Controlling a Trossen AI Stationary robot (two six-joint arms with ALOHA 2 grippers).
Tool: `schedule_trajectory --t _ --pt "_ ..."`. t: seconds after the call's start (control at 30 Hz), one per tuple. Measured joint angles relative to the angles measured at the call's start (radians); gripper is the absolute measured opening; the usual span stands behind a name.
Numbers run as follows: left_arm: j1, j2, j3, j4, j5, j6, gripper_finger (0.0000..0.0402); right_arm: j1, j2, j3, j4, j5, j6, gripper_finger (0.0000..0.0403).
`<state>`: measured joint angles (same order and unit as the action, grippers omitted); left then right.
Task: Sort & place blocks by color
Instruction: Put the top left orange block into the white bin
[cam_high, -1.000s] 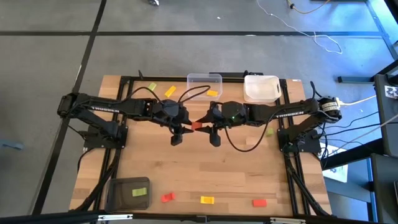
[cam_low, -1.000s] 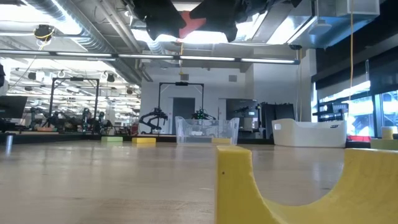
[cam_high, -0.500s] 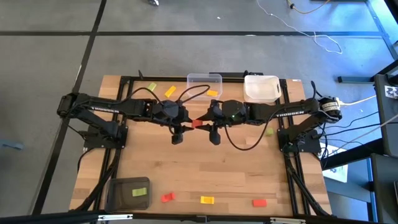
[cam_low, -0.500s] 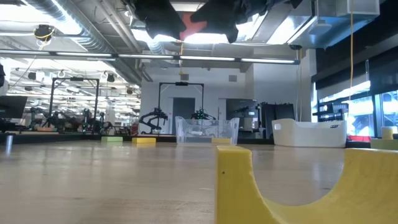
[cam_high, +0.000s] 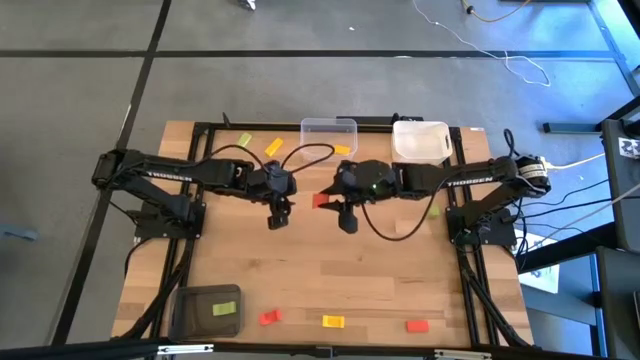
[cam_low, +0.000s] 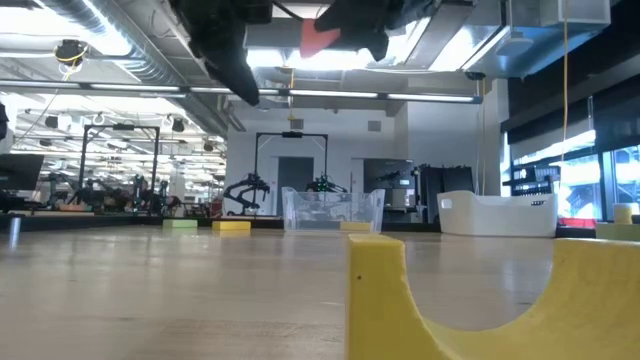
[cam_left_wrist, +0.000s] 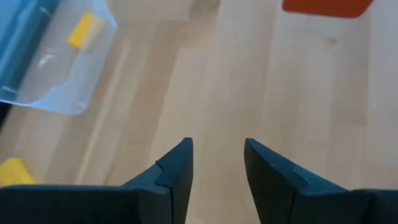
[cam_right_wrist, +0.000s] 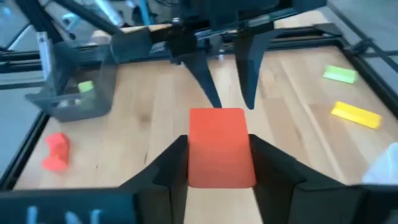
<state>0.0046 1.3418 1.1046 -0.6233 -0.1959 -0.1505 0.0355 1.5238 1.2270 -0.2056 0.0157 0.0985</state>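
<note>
Grey floor (cam_high: 80, 150) around counter (cam_high: 330, 280); white cables (cam_high: 520, 65) beyond far edge; ceiling strip lights (cam_low: 330, 95), windows (cam_low: 560, 160).

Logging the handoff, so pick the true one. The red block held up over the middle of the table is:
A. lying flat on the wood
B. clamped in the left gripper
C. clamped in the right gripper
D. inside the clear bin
C. The right wrist view shows the red block clamped between the right gripper's own fingers, while the left gripper stands open and empty beside it.
</note>
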Motion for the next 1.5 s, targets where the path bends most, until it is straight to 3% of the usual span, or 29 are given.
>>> schedule_trajectory --t 0.2,0.33,0.7,1.07,1.2,1.5 --pt "-0.001 -0.001 0.000 0.005 0.005 -0.001 0.0134 -0.002 0.000 0.101 -0.216 0.148 0.034 0.0131" --pt "0.000 -0.001 0.000 0.007 0.004 -0.003 0.0134 -0.038 0.000 0.165 -0.410 0.272 0.145 0.0131" --pt "-0.001 -0.001 0.001 0.010 0.009 -0.003 0.0134 -0.255 0.000 0.211 -0.878 0.362 0.339 0.0131" --pt "0.000 -0.001 0.002 0.011 0.002 -0.016 0.0134 -0.545 0.002 0.184 -1.049 0.461 0.392 0.0131" --pt "0.000 -0.001 0.002 0.011 -0.002 -0.024 0.0134 -0.651 0.003 0.124 -1.018 0.467 0.363 0.0131" --pt "0.000 -0.001 0.002 0.011 -0.004 -0.034 0.0134 -0.809 0.003 -0.089 -0.660 0.299 0.235 0.0131"
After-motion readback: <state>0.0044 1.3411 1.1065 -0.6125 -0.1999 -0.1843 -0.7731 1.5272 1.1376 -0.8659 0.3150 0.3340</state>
